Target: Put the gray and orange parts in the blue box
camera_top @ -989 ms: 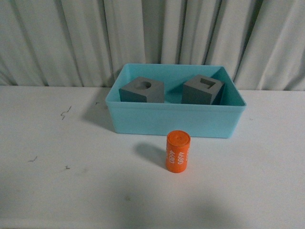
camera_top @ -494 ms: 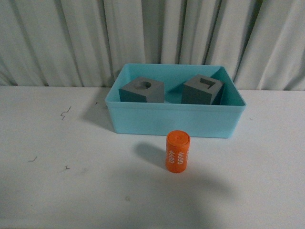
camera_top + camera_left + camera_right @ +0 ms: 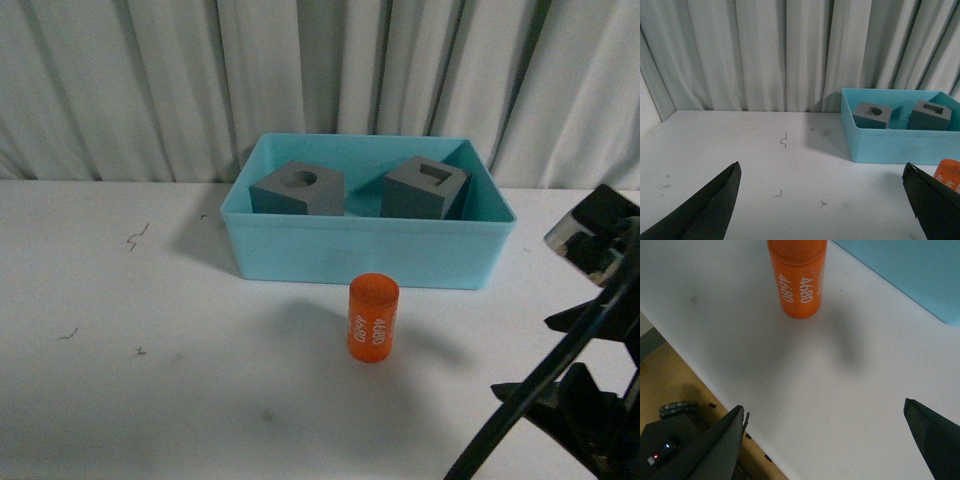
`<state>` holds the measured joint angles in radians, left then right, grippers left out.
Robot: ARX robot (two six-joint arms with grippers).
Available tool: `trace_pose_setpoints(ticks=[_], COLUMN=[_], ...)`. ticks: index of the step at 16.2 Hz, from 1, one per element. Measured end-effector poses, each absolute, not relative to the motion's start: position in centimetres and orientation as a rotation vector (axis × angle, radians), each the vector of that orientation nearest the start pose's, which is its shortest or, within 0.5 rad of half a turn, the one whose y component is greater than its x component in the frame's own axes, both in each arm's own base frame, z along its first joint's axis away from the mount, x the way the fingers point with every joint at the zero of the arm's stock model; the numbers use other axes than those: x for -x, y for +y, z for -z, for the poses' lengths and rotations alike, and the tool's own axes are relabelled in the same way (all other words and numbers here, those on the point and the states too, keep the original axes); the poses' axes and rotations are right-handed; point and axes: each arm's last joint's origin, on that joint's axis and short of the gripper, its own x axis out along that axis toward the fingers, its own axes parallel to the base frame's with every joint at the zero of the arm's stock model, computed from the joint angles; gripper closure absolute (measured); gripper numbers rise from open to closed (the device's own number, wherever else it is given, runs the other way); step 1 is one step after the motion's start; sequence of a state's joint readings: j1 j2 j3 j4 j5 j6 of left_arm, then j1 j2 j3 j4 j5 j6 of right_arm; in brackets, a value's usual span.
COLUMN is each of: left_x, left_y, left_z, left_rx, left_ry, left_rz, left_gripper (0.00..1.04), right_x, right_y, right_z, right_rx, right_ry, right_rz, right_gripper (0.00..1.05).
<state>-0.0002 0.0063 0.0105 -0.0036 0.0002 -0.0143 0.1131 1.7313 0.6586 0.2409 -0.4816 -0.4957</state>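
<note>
A white bench [image 3: 120, 380] fills the scene, and a pale pleated curtain [image 3: 150, 80] hangs along its far edge. The blue box [image 3: 370, 255] sits near that far edge, right of the middle. A dark jointed structure, probably the right arm [image 3: 590, 400], shows at the bench's near right corner, though the front view crops it too much to be sure.

The right tool [image 3: 825, 406] is above the right part of the bench. Its fingers are spread wide with nothing between them. The left tool [image 3: 821, 166] is outside the front view, also spread wide and empty.

Both gray cubes are inside the box. The cube with the round recess [image 3: 297, 192] is on the left and the cube with the square recess [image 3: 425, 190] is on the right, with a gap between them. The orange cylinder [image 3: 373, 318] stands upright on the bench, just in front of the box's near wall and not touching it. White digits reading 4680 run down its side. A few small dark marks [image 3: 784, 141] dot the bench's left half.
</note>
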Motion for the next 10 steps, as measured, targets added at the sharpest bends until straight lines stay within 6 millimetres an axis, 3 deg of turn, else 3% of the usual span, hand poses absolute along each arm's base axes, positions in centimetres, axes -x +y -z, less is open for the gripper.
trace_pose_setpoints(ticks=[10], left_x=[-9.7], left_y=[0.0], left_z=[-16.6], left_rx=[0.014], left_ry=[-0.001], left_rz=[0.0], left_gripper=[0.07], right_x=[-32.7], right_y=[9.3], right_z=[-8.9], right_rx=[0.321], right_ry=[0.686], right_rz=[-0.77], right_gripper=[0.06])
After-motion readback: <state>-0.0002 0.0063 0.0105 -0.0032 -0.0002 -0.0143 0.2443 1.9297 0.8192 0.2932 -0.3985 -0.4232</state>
